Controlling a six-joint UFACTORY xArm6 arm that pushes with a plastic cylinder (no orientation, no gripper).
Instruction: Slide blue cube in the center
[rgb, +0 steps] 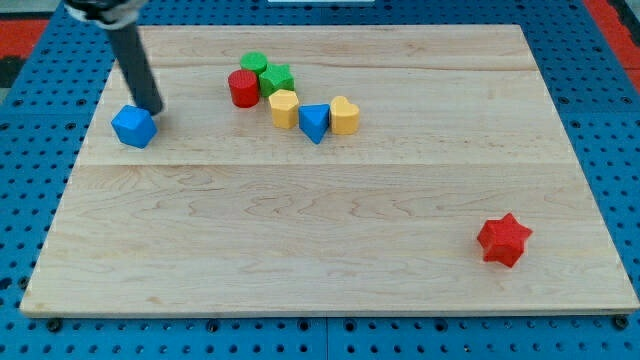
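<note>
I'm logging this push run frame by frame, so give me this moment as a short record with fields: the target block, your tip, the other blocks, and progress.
target: blue cube, near the board's left edge, far from the center
tip: my tip at the blue cube's upper right, touching or nearly so
cluster: green cylinder, green star, red cylinder, yellow block, blue triangular block, yellow heart, at the view's upper middle
stray: red star, lower right
surface: wooden board
progress: not yet centered
</note>
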